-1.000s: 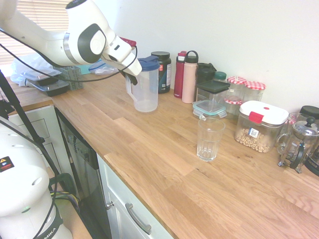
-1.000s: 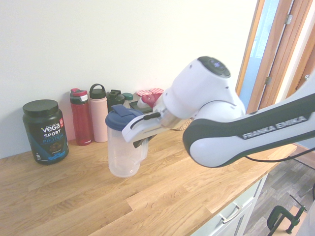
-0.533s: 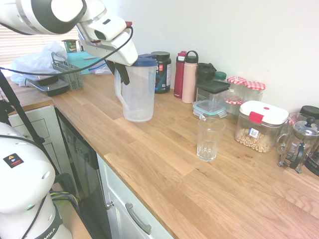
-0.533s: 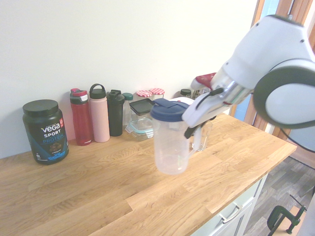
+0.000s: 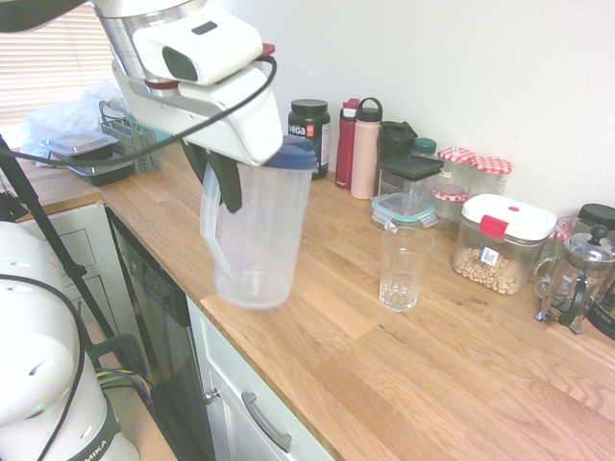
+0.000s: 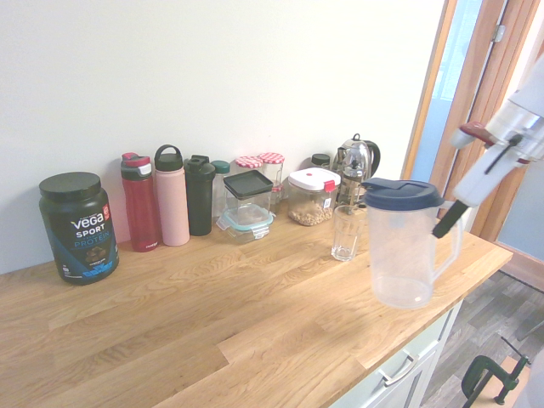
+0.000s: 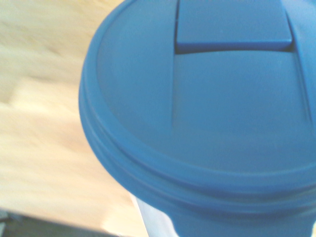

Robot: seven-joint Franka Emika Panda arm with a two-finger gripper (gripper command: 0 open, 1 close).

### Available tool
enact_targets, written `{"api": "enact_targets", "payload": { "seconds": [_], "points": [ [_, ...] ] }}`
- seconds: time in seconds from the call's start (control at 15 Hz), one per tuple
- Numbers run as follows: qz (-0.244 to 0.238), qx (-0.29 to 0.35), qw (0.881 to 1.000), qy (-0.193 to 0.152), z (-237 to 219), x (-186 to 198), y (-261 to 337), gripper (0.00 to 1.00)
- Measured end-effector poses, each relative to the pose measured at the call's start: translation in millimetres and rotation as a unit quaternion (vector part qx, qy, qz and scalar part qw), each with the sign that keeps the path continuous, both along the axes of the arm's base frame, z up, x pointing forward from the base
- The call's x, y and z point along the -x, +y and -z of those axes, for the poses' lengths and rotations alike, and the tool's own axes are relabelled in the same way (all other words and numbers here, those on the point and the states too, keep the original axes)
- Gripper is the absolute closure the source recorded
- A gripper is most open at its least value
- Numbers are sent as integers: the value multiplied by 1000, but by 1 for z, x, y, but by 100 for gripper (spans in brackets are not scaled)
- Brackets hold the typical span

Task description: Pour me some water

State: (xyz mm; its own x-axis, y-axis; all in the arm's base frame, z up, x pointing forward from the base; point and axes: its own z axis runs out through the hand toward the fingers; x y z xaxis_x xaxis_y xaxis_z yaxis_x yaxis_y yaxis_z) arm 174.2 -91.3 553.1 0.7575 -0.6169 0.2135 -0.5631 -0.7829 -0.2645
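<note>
the frosted, translucent plastic pitcher (image 5: 255,229) with its smooth navy lid (image 7: 207,113) hung roughly upright above the wooden countertop's (image 5: 404,355) front edge, long axis near vertical, handle pinched by the gripper (image 5: 223,182). the ribbed clear glass (image 5: 404,267) stood nearby.

Black tub (image 6: 78,226) at the bench's back edge: label reads "vega SPORT PROTEIN". No other print legible.

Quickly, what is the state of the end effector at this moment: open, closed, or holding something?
End effector: closed on the handle of the clear jug, which it holds lifted above the counter.
</note>
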Motion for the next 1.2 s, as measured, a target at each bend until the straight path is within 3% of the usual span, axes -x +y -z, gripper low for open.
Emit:
{"api": "enact_targets", "payload": {
  "seconds": [0.33,0.47,0.67,0.93,1.2],
  "points": [
    [10,-14,1000,1,-3,15,-133,100],
    [-25,3,1000,11,-15,-8,-174,100],
    [-103,49,993,40,-29,-73,-199,100],
    [-162,116,972,124,-29,-146,-183,100],
    [-207,209,932,212,-17,-199,-136,100]
  ]
}}
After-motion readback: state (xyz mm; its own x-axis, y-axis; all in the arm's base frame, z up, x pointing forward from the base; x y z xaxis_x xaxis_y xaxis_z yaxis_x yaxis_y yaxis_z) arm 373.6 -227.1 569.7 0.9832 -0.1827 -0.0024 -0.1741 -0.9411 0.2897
